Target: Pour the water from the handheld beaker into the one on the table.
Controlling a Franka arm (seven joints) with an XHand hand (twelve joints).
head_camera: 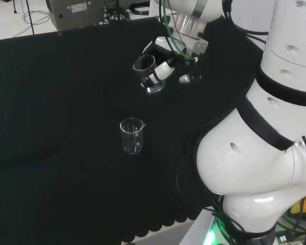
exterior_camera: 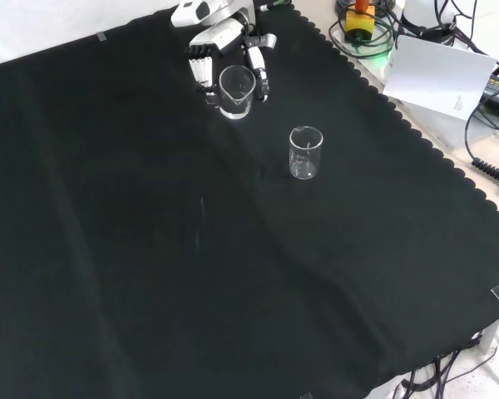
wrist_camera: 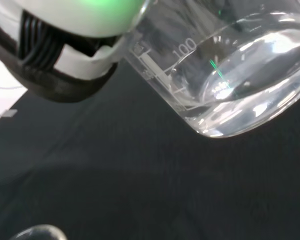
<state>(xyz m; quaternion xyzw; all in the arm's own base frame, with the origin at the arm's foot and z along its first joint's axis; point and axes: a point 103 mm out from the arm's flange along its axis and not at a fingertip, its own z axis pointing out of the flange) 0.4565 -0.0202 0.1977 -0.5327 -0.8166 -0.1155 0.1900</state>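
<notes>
The hand (head_camera: 166,58) was curled round a beaker (head_camera: 149,74) held above the cloth (head_camera: 66,127), mouth tilted leftward in head view, graduation marks showing, while another beaker (head_camera: 131,135) stood upright

Head view: behind arm, high, facing bench. Front view: opposite, looking down. Both share table beaker (head_camera: 131,135) (exterior_camera: 305,152). Wrist view: close.

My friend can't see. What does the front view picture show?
A robot hand at the top holds a clear glass beaker above a black cloth. A second clear beaker stands upright on the cloth, lower and to the right, apart from the first.
</notes>
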